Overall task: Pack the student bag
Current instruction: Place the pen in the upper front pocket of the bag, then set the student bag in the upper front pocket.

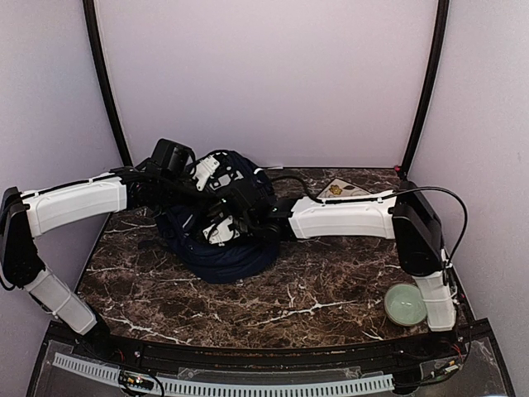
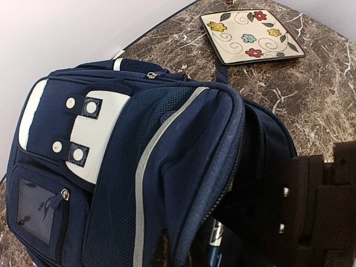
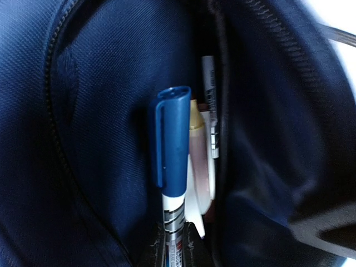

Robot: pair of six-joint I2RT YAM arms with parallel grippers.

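The student bag (image 1: 219,258), navy with white trim and a white patch (image 2: 94,133), lies at the back middle of the table with its main compartment open. My left gripper (image 1: 201,178) is at the bag's top. The lifted flap edge (image 2: 222,167) runs down into its jaws. My right gripper (image 3: 175,247) is inside the bag (image 3: 100,111), shut on a white marker with a blue cap (image 3: 172,139), which stands upright in the opening. The marker's barrel also shows in the left wrist view (image 2: 214,245). A cream tube (image 3: 199,161) and a white pen (image 3: 209,94) sit behind it.
A square flowered plate (image 2: 250,34) lies on the marble table to the right of the bag, also in the top view (image 1: 343,189). A pale green bowl (image 1: 405,303) sits at the front right by the right arm's base. Walls close in the back and sides.
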